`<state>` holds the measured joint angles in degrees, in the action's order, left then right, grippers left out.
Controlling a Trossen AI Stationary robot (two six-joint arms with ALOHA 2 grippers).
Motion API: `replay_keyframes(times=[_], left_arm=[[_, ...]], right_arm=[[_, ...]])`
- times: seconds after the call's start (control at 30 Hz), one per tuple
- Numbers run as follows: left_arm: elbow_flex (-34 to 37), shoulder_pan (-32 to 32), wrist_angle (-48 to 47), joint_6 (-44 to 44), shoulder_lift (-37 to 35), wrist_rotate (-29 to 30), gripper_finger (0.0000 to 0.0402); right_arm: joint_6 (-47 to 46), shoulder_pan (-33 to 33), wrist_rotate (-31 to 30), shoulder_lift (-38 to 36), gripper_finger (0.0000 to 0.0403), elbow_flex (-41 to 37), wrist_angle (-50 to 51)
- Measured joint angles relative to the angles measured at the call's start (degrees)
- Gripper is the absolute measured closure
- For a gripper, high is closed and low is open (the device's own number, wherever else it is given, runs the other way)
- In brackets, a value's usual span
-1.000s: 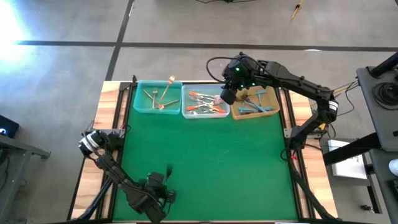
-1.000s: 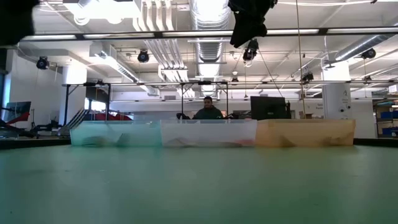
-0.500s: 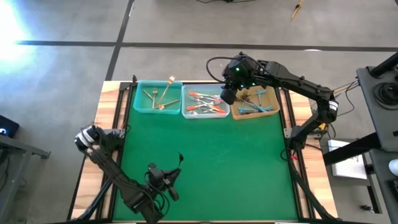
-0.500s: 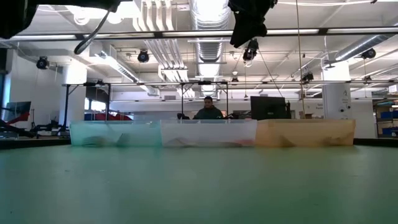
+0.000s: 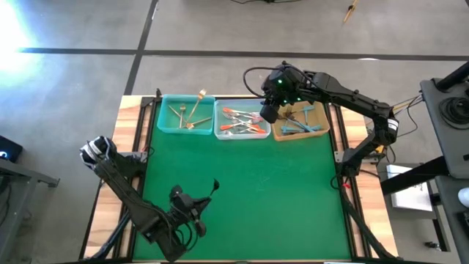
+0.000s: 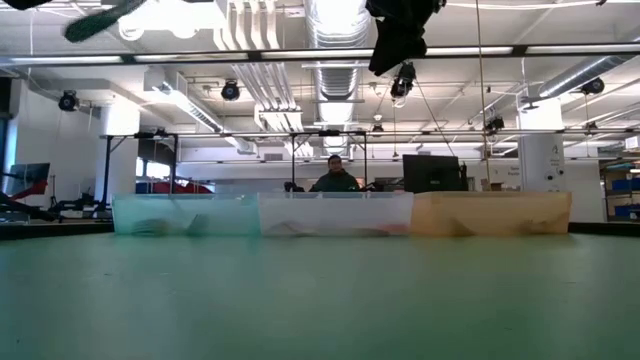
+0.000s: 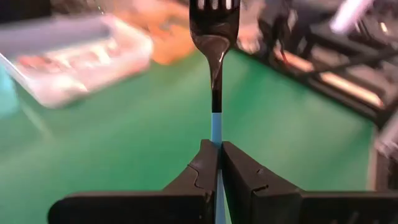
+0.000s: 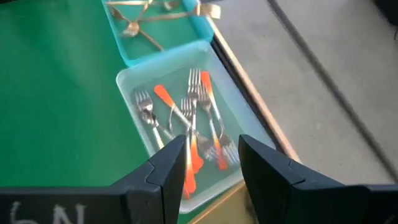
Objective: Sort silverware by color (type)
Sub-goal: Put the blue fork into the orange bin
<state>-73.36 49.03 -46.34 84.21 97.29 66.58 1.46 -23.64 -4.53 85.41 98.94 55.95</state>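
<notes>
My left gripper (image 7: 217,163) is shut on a teal-blue-handled fork (image 7: 215,37) over the green mat's near-left part (image 5: 207,194). Its tines point toward the bins. My right gripper (image 8: 211,155) is open and hovers above the clear middle bin (image 5: 242,120), touching nothing. That bin holds several orange-red-handled forks (image 8: 190,143). Gold forks (image 5: 187,114) lie in the teal bin (image 5: 170,121). Blue-handled forks (image 5: 299,125) lie in the tan bin (image 5: 319,122). My left gripper pinches the fork's blue handle (image 7: 216,127) between its two fingers (image 7: 200,171). The fork runs on in line with the fingers, with the tines (image 7: 214,7) far out in front. It is lifted clear of the mat.
The three bins stand in a row along the table's far edge (image 6: 340,213). The right arm (image 5: 344,95) reaches over them from the right. The green mat (image 5: 278,191) between the bins and my left gripper is bare. A person (image 6: 335,178) sits beyond the table.
My left gripper has risen and moved toward the table's far edge and a little right, carrying the fork off the near part of the mat; its arm has swung up out of the low view. The right arm has kept still.
</notes>
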Motion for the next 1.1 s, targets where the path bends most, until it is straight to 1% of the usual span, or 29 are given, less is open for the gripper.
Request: replay_keyframes(times=[0.07, 0.17, 0.27, 0.37, 0.43, 0.47, 0.53, 0.57, 0.63, 0.67, 0.8, 0.83, 0.9, 1.0, 1.1], left_arm=[[0.0, -0.3, 3.4, -3.5, -1.0, -4.6, 0.0402], [0.0, -0.4, 11.2, -12.5, -1.7, -8.7, 0.0401], [0.0, -0.6, 21.5, -27.8, -1.7, -9.8, 0.0401], [0.0, -1.1, 32.6, -44.4, -1.8, -14.4, 0.0401], [0.0, -1.8, 39.8, -52.1, -1.8, -16.9, 0.0401], [0.0, -2.3, 42.7, -54.4, -1.8, -16.7, 0.0401], [0.0, -3.6, 45.3, -57.3, -2.3, -15.2, 0.0401], [0.0, -4.5, 45.1, -57.9, -2.6, -13.9, 0.0401], [0.0, -6.4, 44.6, -58.9, -2.8, -13.4, 0.0401], [0.0, -7.5, 44.2, -59.8, -2.8, -14.1, 0.0401], [0.7, -13.1, 44.4, -64.1, -2.8, -25.3, 0.0401], [0.9, -14.6, 44.7, -64.7, -2.8, -26.4, 0.0401], [1.4, -17.5, 46.7, -65.6, -2.8, -26.2, 0.0401], [2.4, -21.0, 51.5, -69.5, -3.1, -25.8, 0.0401], [3.9, -23.7, 52.3, -72.6, -4.6, -26.2, 0.0401]], right_arm=[[1.2, 0.0, 0.0, 0.0, 0.0264, 0.0, -2.1], [-3.1, 0.0, 0.1, 0.0, 0.0264, 0.0, -3.4], [-8.0, 0.0, 0.5, 0.0, 0.0264, 0.0, -5.0], [-11.7, 0.0, 0.4, 0.0, 0.0264, 0.0, -5.1], [-13.7, 0.0, 0.5, 0.0, 0.0264, 0.0, -3.8], [-14.2, 0.0, 0.4, 0.0, 0.0264, 0.0, -3.0], [-14.4, -0.4, 0.5, 0.0, 0.0264, 0.0, -0.9], [-14.4, -0.7, 0.4, -0.1, 0.0264, 0.0, 0.6], [-14.4, -1.3, 0.0, -0.1, 0.0264, 0.0, 3.3], [-14.3, -1.5, 0.0, -0.3, 0.0264, 0.0, 4.4], [-12.1, -1.7, 0.0, -0.5, 0.0264, 0.0, 8.6], [-11.9, -1.6, 0.0, -0.5, 0.0264, 0.0, 9.5], [-11.6, -1.5, 0.0, -0.5, 0.0264, 0.0, 11.0], [-10.6, -1.8, -0.3, -0.7, 0.0264, 0.0, 13.0], [-9.0, -3.8, -2.0, -1.6, 0.0264, -0.2, 13.2]])
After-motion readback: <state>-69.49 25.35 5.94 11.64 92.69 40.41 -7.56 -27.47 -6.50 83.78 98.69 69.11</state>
